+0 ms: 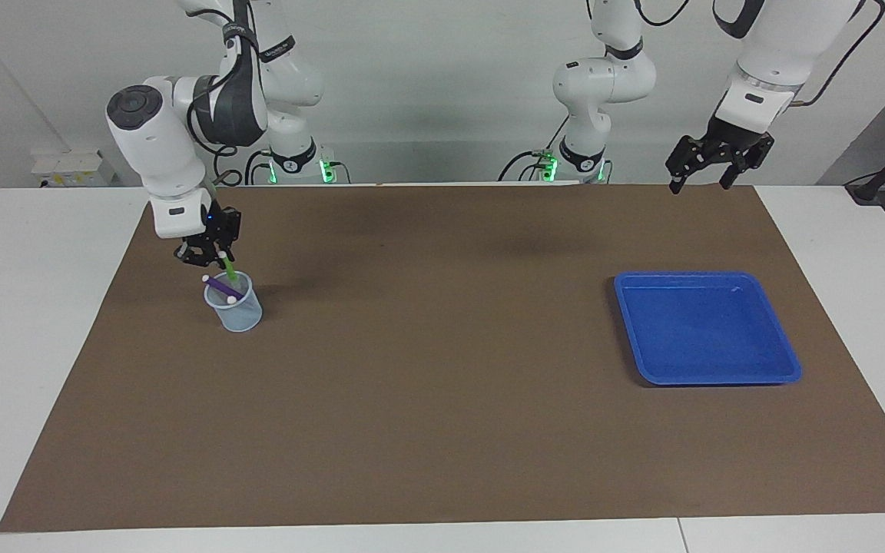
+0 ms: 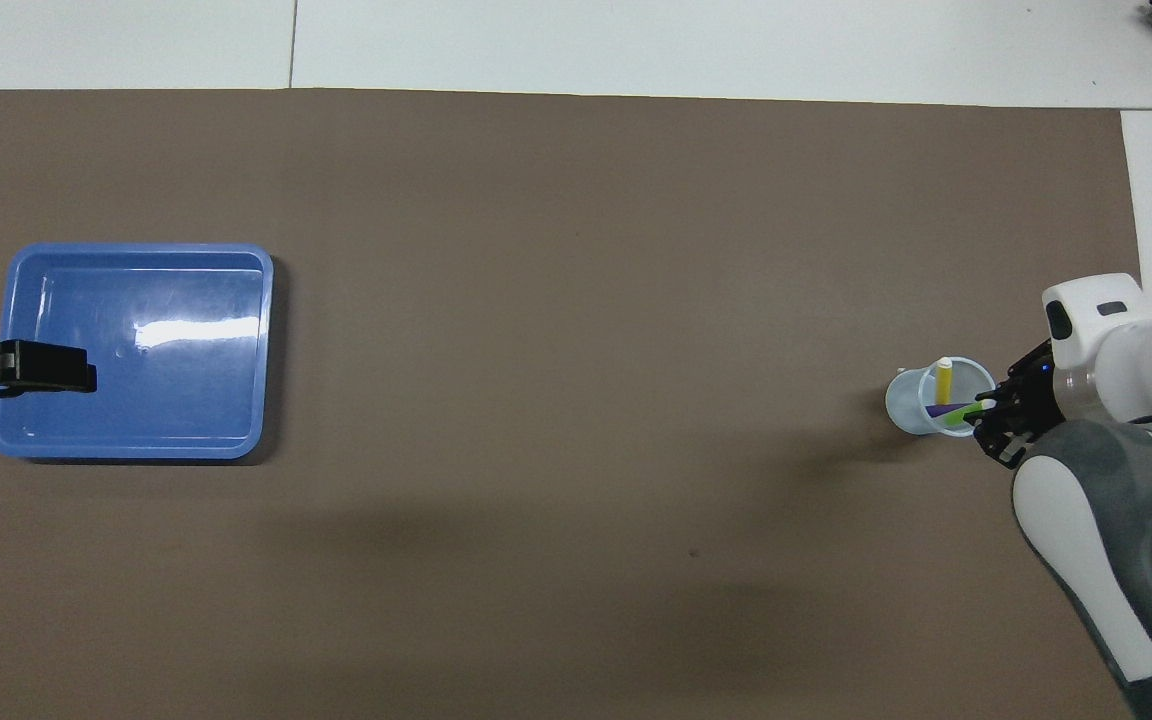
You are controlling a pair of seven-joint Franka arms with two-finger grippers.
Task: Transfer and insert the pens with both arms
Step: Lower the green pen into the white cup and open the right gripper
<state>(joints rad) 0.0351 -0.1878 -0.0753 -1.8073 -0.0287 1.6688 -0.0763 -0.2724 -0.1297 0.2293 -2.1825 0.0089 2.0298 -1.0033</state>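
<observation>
1. Hanging high over the robots' edge of the brown mat (image 1: 442, 399), the left gripper (image 1: 700, 184) holds nothing, its fingers spread wide apart. Seen from overhead, it overlaps the rim of the blue tray (image 1: 707, 326) at the left arm's end of the tabletop (image 1: 35, 307).
2. The right gripper (image 1: 212, 259) is low over the clear plastic cup (image 1: 241, 316), at the side of the rim nearest the right arm's end of the tabletop.
3. The green pen (image 1: 229, 270) stands in the cup, leaning toward the right arm's end of the tabletop. Its upper end reaches up between the right gripper's fingers. I cannot tell whether those fingers are clamping it or have let go.
4. The purple pen (image 1: 219, 286) lies slanted across the cup's mouth, with one pale end sticking out over the rim just below the fingers.
5. The yellow pen (image 2: 944, 380) stands in the cup on the side farthest from the robots, apart from the fingers.
6. The cup sits on the mat toward the right arm's end of the tabletop, well apart from the tray.
</observation>
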